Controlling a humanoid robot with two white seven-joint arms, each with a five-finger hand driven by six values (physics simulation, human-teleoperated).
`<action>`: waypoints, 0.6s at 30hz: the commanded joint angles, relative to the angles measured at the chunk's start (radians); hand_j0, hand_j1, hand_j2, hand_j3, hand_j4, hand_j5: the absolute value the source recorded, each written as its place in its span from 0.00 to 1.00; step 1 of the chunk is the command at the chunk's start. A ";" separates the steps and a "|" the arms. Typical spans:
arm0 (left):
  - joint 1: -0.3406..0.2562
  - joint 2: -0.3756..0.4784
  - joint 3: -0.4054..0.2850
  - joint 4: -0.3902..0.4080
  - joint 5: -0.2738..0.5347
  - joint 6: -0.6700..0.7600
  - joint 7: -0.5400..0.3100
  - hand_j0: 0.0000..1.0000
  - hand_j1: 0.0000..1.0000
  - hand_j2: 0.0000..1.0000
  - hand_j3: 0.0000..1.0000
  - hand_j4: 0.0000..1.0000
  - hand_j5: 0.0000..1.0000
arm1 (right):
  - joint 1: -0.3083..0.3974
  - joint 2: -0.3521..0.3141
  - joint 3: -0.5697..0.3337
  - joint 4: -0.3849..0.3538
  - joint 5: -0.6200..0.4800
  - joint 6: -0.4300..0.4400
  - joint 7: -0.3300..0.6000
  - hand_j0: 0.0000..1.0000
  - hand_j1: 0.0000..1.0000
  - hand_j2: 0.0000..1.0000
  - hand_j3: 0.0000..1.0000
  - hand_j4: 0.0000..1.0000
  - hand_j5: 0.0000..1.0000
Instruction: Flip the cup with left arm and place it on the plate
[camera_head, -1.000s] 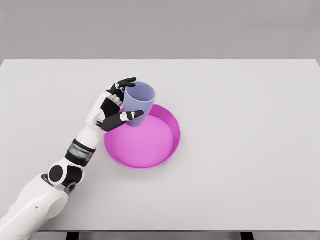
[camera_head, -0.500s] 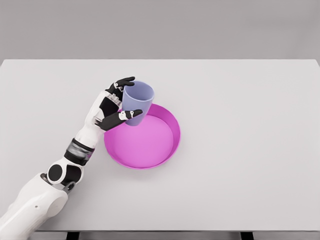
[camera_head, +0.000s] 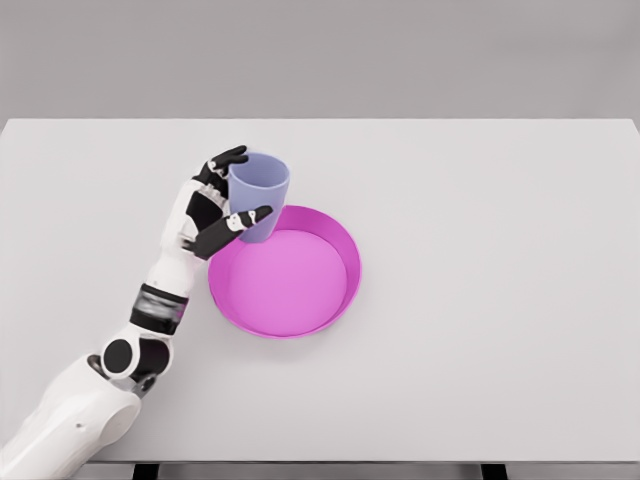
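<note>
Over the far-left edge of the plate (camera_head: 345, 262), the left hand (camera_head: 212, 208) holds the cup (camera_head: 259, 193) upright, mouth facing up. Its fingers (camera_head: 228, 158) wrap around the cup's left and far side while the thumb presses across the near wall, so the cup is pinched between them. The cup's base sits at or just behind the plate's far-left rim; whether it touches the rim or hangs clear of it cannot be told from this view. The pink plate lies flat near the middle of the white table (camera_head: 500, 300), and its inside is bare. The right arm is out of sight.

By the look of it, the flip is done and the placing step is in hand: the cup is the right way up but not yet set inside the plate. The next move calls for carrying the cup to the right and nearer, over the plate's floor, lowering it level until the base rests flat, then spreading the fingers and drawing the hand away leftward without tipping it
</note>
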 joint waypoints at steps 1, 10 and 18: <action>0.003 0.005 -0.002 -0.061 -0.021 -0.001 0.020 0.55 0.55 0.55 0.55 0.55 0.55 | 0.000 0.000 0.000 0.000 0.000 0.000 0.000 1.00 1.00 1.00 1.00 1.00 1.00; 0.026 -0.006 0.017 -0.166 -0.092 -0.001 0.019 0.55 0.55 0.55 0.55 0.55 0.55 | 0.000 0.000 0.000 0.000 0.000 0.000 0.000 1.00 1.00 1.00 1.00 1.00 1.00; 0.055 -0.059 0.012 -0.159 -0.118 -0.001 0.020 0.55 0.55 0.55 0.55 0.55 0.55 | 0.000 0.000 0.000 0.000 0.000 0.000 0.000 1.00 1.00 1.00 1.00 1.00 1.00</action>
